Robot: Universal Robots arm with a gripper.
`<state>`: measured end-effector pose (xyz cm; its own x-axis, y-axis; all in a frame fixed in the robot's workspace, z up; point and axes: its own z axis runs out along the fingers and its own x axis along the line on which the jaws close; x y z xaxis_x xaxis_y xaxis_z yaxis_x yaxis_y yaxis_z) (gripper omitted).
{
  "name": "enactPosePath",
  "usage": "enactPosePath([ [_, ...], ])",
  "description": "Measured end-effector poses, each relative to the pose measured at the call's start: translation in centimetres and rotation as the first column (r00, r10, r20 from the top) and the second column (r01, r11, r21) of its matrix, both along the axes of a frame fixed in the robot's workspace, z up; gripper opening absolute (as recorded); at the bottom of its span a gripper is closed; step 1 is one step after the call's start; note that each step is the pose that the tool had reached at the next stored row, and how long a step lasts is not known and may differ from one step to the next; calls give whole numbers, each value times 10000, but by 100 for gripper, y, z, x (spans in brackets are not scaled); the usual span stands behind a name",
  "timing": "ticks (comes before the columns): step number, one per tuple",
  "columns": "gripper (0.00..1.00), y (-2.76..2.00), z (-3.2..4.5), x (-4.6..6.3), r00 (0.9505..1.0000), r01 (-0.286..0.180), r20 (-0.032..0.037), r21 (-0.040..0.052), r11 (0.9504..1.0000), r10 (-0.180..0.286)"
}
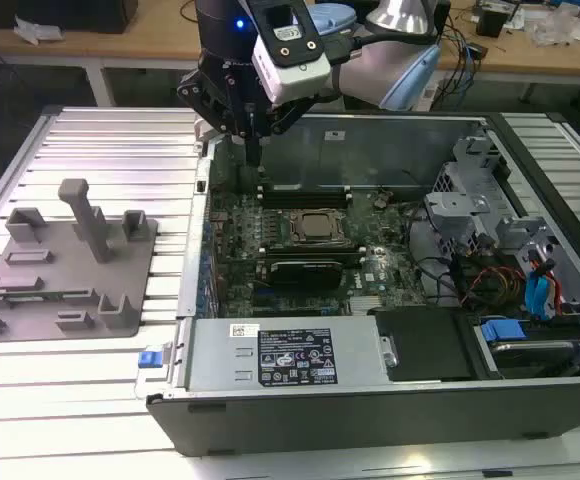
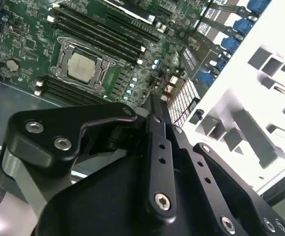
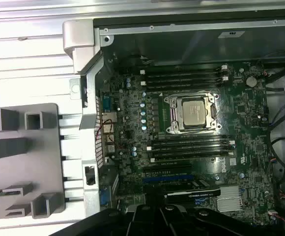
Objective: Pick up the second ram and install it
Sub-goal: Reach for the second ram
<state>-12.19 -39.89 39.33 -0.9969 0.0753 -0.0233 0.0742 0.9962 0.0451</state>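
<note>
Nearest us is the gripper (image 2: 155, 103), its fingers (image 2: 157, 129) pressed together with nothing visible between them. It hangs over the motherboard (image 3: 128, 132) inside the open computer case (image 1: 390, 150), near the case's far corner on the exterior view's left. Long dark memory slots (image 3: 182, 78) run parallel to the case's far wall, on both sides of the processor (image 3: 191, 112). We cannot pick the second ram out from those rows. We judge it lies in the long narrow holder on the grey plate outside the case, away from the fingertips. The grey holder plate (image 1: 70, 260) on the tabletop (image 1: 120, 140) stands well apart.
</note>
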Motion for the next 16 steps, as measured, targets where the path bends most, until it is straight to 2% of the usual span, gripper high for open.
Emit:
enactPosePath([
  [11, 8, 0, 0, -5, 10000, 0, 0, 0, 10000, 0],
  [16, 8, 0, 0, -50, 10000, 0, 0, 0, 10000, 0],
])
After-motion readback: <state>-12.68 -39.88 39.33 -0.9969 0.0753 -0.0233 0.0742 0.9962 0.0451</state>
